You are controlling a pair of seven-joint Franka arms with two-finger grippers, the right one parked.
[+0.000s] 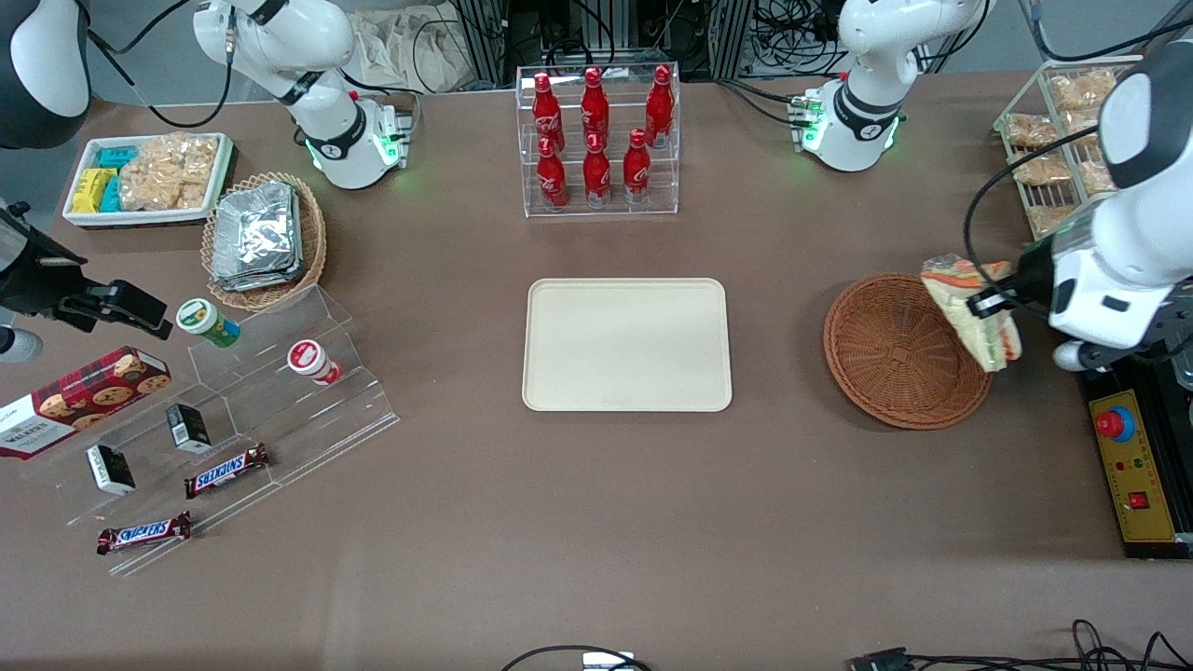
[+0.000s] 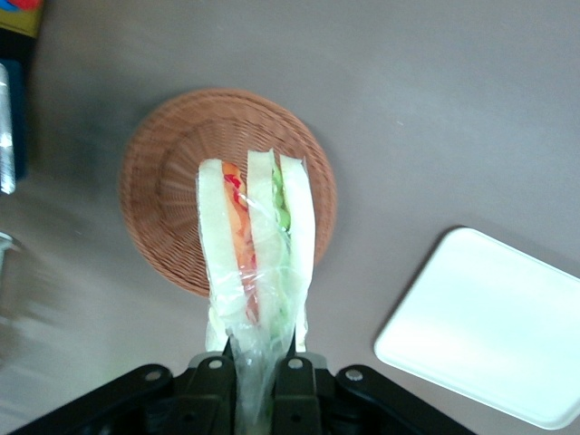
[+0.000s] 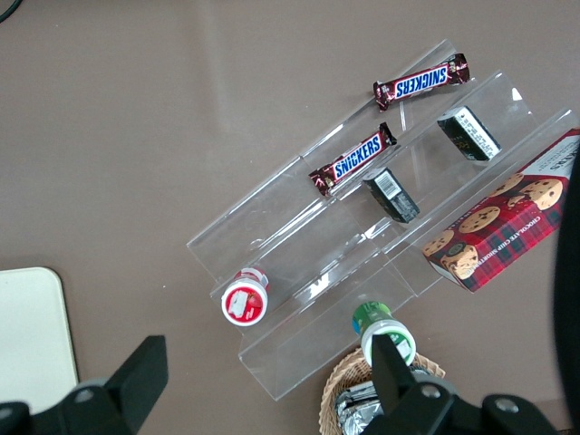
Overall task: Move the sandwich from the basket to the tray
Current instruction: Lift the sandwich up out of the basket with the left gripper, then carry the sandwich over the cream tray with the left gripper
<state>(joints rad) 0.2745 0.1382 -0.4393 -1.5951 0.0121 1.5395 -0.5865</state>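
Plastic-wrapped sandwich (image 2: 256, 245) pinched in the hand (image 2: 256, 381) above the basket (image 2: 163, 181).

The front view looks steeply down from high above the brown table (image 1: 596, 522), far enough to take in its whole width. The left wrist view looks down past the gripper (image 2: 256, 385), closed on the wrapped triangular sandwich (image 2: 256, 245), above the round reddish-brown wicker basket (image 2: 172, 181); it shares that basket (image 1: 885, 359) and the cream rectangular plastic tray (image 2: 494, 340) with the front view (image 1: 626, 345). The right wrist view looks down, closer in, on the clear acrylic stepped rack (image 3: 362, 263), at the front view's lower left (image 1: 242, 419).
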